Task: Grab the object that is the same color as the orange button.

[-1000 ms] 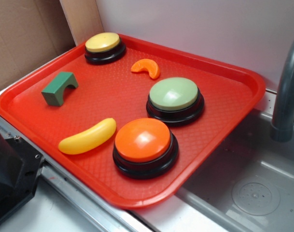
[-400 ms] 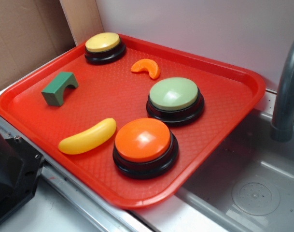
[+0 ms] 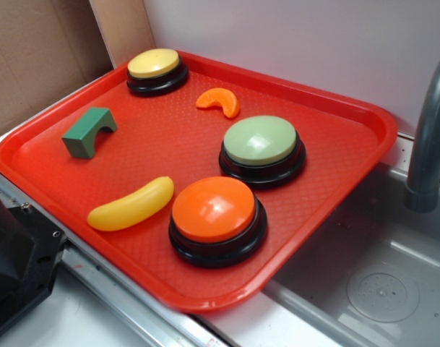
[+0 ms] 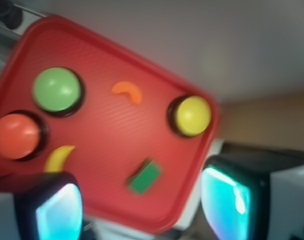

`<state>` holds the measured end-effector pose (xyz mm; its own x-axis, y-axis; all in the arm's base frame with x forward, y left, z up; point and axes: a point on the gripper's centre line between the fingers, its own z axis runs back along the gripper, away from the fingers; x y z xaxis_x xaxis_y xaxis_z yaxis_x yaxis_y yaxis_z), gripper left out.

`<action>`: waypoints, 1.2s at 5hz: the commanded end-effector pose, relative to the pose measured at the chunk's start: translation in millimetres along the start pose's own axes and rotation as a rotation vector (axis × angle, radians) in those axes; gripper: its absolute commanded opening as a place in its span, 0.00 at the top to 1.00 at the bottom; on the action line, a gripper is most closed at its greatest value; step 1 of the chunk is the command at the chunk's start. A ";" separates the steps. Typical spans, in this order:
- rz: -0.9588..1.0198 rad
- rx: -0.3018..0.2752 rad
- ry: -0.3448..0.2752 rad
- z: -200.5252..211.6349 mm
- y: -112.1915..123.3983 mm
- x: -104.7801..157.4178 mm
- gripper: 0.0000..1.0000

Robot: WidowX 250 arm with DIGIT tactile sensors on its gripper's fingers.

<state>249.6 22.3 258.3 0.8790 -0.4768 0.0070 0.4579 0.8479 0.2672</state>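
The small orange mandarin segment (image 3: pixel 219 100) lies on the red tray (image 3: pixel 350 130) near its back, between the yellow and green buttons; it also shows in the wrist view (image 4: pixel 128 92). The big orange button (image 3: pixel 214 215) stands at the tray's front, seen in the wrist view (image 4: pixel 14 136) at the left. My gripper (image 4: pixel 142 207) is open and empty, high above the tray's edge, with its fingers (image 4: pixel 59 210) wide apart. The gripper does not show in the exterior view.
On the tray are also a pale green button (image 3: pixel 261 144), a yellow button (image 3: pixel 155 68), a yellow toy banana (image 3: pixel 131 204) and a green arch block (image 3: pixel 89 132). A sink basin (image 3: pixel 378 289) with a grey faucet (image 3: pixel 429 137) lies right. Cardboard stands at the left.
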 end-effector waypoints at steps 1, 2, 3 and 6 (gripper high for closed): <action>-0.430 0.052 0.104 -75.0 -19.7 52.9 0.00; -0.596 0.046 0.154 -118.2 -30.2 58.9 0.00; -0.646 0.009 0.158 -144.2 -33.7 59.6 0.00; -0.703 -0.064 0.196 -206.4 -22.8 65.9 0.00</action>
<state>323.0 28.6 40.4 0.3654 -0.8641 -0.3461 0.9250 0.3787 0.0311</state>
